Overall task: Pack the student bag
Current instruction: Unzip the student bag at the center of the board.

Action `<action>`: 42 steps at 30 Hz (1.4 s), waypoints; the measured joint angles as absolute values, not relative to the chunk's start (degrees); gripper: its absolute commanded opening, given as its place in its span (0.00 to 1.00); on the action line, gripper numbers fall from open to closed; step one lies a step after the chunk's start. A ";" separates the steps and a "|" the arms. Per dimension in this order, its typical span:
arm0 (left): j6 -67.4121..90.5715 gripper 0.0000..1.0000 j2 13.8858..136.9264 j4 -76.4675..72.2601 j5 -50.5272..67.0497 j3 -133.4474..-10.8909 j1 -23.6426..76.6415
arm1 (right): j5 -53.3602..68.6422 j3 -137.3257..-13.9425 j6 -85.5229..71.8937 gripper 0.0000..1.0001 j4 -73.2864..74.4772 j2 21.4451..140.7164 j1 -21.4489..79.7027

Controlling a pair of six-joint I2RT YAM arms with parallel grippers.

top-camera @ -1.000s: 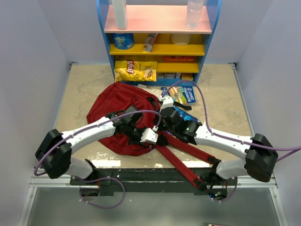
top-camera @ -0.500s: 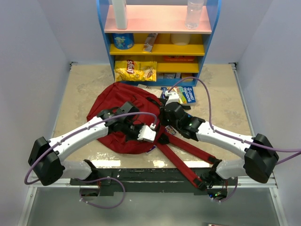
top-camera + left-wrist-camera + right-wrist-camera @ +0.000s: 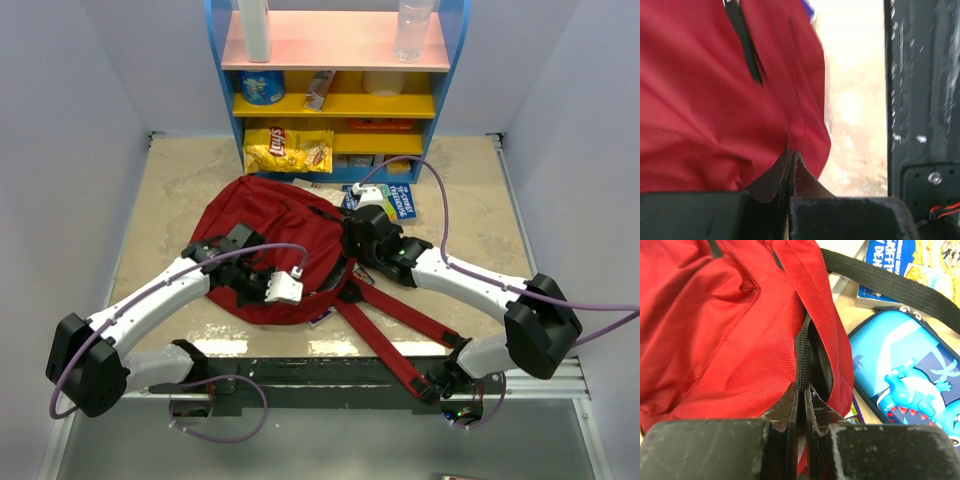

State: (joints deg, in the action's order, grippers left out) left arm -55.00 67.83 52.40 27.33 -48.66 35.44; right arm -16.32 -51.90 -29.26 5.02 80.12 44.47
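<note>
Right wrist: my right pincer (image 3: 801,396) clamps the soft, floppy bag (image 3: 715,340) by its zipper edge (image 3: 801,352), the firmest hold; my left pincer (image 3: 790,161) pinches loose fabric.

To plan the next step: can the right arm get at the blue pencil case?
Probably not yet: the right gripper is shut on the red backpack at its zipper; the blue pencil case lies uncovered beside it.

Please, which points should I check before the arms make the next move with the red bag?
1. Left gripper pinches student bag fabric: ok.
2. Right gripper shut on the zipper edge: ok.
3. Opening wide enough for packing: cannot tell.
4. Pencil case inside bag: not ok, it lies beside it.
5. Books inside bag: not ok, they lie outside it.
</note>
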 measured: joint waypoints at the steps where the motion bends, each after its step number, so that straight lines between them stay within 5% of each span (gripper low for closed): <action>1: -55.72 0.00 66.87 52.90 26.30 -47.59 34.76 | -16.34 -51.94 -29.15 0.00 5.02 80.62 44.38; 5: -57.01 0.00 64.10 54.37 24.32 -44.45 33.67 | -16.25 -52.23 -28.88 0.00 5.06 81.60 44.12; 10: -56.34 0.56 61.39 53.78 24.03 -43.88 33.12 | -15.20 -52.66 -28.93 0.00 4.69 81.65 43.94; 12: -55.72 0.61 61.43 52.05 24.95 -45.08 33.10 | -14.94 -52.73 -28.99 0.00 4.62 81.69 43.92; 42: -52.07 0.53 75.44 33.47 25.04 -51.64 42.02 | -10.83 -51.86 -31.68 0.00 4.62 78.24 43.81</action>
State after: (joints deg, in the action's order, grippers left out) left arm -52.07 75.44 33.47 25.04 -51.64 42.02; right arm -10.83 -51.86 -31.68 4.62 78.24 43.81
